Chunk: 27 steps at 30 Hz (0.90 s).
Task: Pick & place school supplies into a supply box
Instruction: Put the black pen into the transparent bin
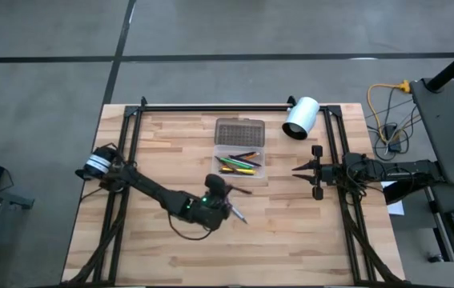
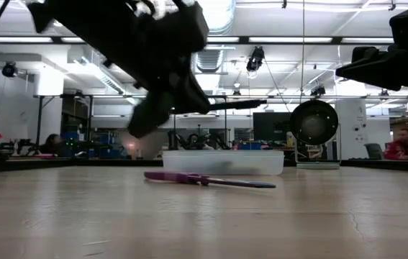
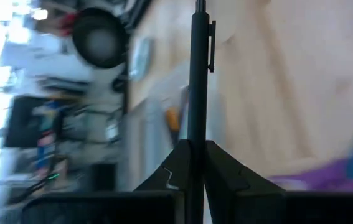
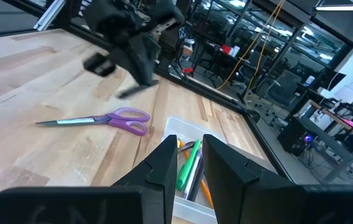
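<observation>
The clear supply box [image 1: 240,160] stands open at the table's middle, its dotted lid [image 1: 240,130] lying flat behind it, with several pens and pencils [image 4: 188,171] inside. Purple-handled scissors [image 2: 189,178] lie flat on the wood in front of the box. My left gripper [image 1: 228,192] hovers just in front of the box, over the scissors, shut on a black pen [image 3: 196,74]. My right gripper [image 4: 190,158] waits open at the table's right side with nothing between its fingers. My left gripper pinches the black pen toward its writing end between its two fingers. The pen lies along the fingers and sticks out past their tips, clip end [image 3: 210,43] foremost. The fingers come from the table's left, slanting slightly down. In the low view the pen [image 2: 232,105] hangs about level, clear of the table.
A white cylinder [image 1: 300,118] lies at the table's far right, behind my right gripper. Black frame rails [image 1: 210,106] run along the far, left and right edges. Bare wood spreads over the near half of the table.
</observation>
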Each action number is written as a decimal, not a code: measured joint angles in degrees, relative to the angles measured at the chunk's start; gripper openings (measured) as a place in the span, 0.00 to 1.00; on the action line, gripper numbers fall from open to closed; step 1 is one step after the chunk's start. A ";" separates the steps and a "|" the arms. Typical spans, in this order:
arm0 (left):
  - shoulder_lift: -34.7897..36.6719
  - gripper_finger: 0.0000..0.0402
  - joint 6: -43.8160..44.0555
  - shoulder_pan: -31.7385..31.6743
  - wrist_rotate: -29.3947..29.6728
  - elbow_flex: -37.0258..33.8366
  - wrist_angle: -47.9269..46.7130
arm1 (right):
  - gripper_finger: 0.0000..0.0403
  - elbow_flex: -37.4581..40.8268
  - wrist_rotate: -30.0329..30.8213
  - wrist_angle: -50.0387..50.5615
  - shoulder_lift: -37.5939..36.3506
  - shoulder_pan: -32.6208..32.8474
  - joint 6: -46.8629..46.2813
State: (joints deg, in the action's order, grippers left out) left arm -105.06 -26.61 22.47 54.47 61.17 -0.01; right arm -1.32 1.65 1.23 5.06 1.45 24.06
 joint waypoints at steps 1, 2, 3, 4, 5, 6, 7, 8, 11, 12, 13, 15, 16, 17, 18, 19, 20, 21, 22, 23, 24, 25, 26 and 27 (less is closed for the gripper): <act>-0.90 0.02 -1.71 -0.52 1.94 -0.01 1.55 | 0.17 0.01 -0.03 0.01 0.00 0.01 -0.01; -1.82 0.02 -3.61 -1.05 3.99 -0.02 3.41 | 0.17 0.00 -0.04 0.02 0.02 0.01 -0.01; -2.78 0.02 -5.93 -1.61 5.77 -0.03 5.51 | 0.17 0.00 0.00 -0.02 0.04 0.00 -0.01; -3.90 0.02 -8.18 -2.27 7.19 -0.04 7.81 | 0.17 0.02 -0.02 -0.02 0.02 0.00 0.01; -5.04 0.02 -10.40 -2.97 8.58 -0.04 10.40 | 0.17 0.00 -0.04 0.00 0.02 0.02 -0.01; -6.08 0.02 -12.58 -3.73 10.24 -0.04 12.98 | 0.17 0.00 -0.03 -0.02 0.02 0.00 -0.01; -7.15 0.02 -14.52 -4.51 11.83 -0.04 15.51 | 0.17 0.00 -0.02 0.00 0.04 0.01 0.01; -8.18 0.02 -16.27 -5.41 12.97 -0.04 17.96 | 0.17 0.00 -0.02 0.00 0.04 0.02 -0.01; -10.25 0.02 -20.88 -7.96 15.22 -0.04 23.72 | 0.17 0.00 -0.02 0.00 0.04 0.01 -0.01; -10.70 0.02 -21.81 -8.80 15.27 -0.04 24.93 | 0.17 0.00 -0.03 -0.01 0.04 0.00 -0.01; -11.09 0.02 -22.33 -9.66 15.31 -0.04 25.83 | 0.17 0.01 -0.04 0.00 0.02 0.02 0.00; -11.52 0.02 -22.58 -11.12 15.33 -0.04 26.99 | 0.17 0.02 -0.02 0.00 -0.02 0.00 -0.01; -11.55 0.02 -22.62 -11.79 15.33 -0.04 27.21 | 0.17 0.00 -0.03 0.00 -0.02 0.02 -0.01; -11.55 0.02 -22.62 -12.39 15.38 -0.04 27.32 | 0.17 0.00 -0.04 -0.02 -0.02 0.02 -0.01; -11.55 0.02 -22.80 -13.02 15.37 -0.04 27.59 | 0.17 0.02 -0.02 0.00 -0.02 0.00 -0.01; -11.55 0.02 -23.34 -13.55 15.35 -0.04 27.91 | 0.17 0.00 -0.04 0.00 -0.01 0.02 -0.01; -11.55 0.02 -24.25 -13.99 15.15 -0.04 28.46 | 0.17 0.00 -0.03 0.00 -0.02 0.02 -0.01; -11.58 0.02 -25.11 -14.46 14.56 -0.04 29.21 | 0.17 0.00 -0.02 0.00 -0.02 0.00 -0.01; -11.58 0.02 -25.56 -14.74 13.77 -0.04 29.96 | 0.17 0.00 -0.02 0.00 -0.02 0.02 -0.01; -11.58 0.02 -25.79 -14.93 12.73 -0.04 30.57 | 0.17 0.00 -0.03 0.00 -0.02 0.01 0.01; -11.58 0.02 -25.83 -15.10 11.52 -0.04 31.10 | 0.17 0.00 -0.03 0.00 -0.02 0.01 -0.01; -11.58 0.02 -25.86 -15.14 10.36 -0.04 31.54 | 0.17 0.01 -0.02 0.00 -0.02 0.00 -0.01; -11.58 0.02 -25.86 -15.17 9.67 -0.04 31.80 | 0.17 0.00 -0.03 0.00 -0.02 0.02 0.00; -11.58 0.02 -25.94 -15.30 9.44 0.04 31.99 | 0.17 0.01 -0.03 0.00 -0.02 0.01 -0.01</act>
State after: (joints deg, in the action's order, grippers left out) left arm -116.64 -52.55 7.17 63.91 61.21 31.97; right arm -1.31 1.62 1.23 5.04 1.47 24.05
